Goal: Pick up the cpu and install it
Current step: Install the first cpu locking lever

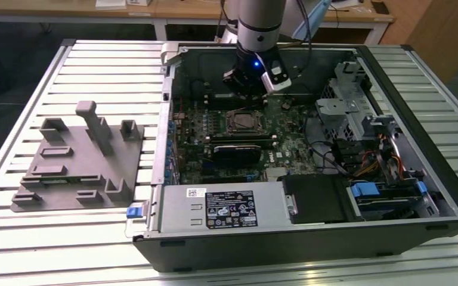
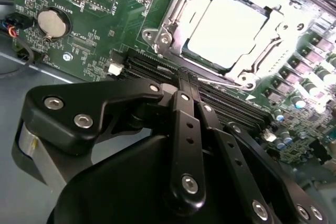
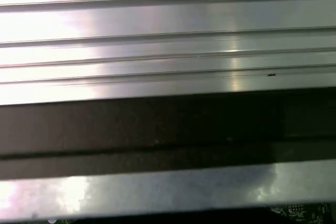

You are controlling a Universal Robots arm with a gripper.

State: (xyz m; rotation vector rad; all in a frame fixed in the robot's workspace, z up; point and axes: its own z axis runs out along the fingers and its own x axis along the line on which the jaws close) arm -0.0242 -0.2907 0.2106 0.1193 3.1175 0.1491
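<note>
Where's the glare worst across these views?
Second wrist view: the cpu in its socket is blown out white. First wrist view: bright reflections streak the ribbed metal table. Exterior view: even light, mild sheen on the table slats.

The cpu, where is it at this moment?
The cpu lies in the motherboard socket inside the open computer case, seen in the second wrist view, just beyond the tool.

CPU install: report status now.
Gripper hovers inside the computer case, holding nothing visible. CPU sits in its socket on the motherboard. Nothing in the way.
</note>
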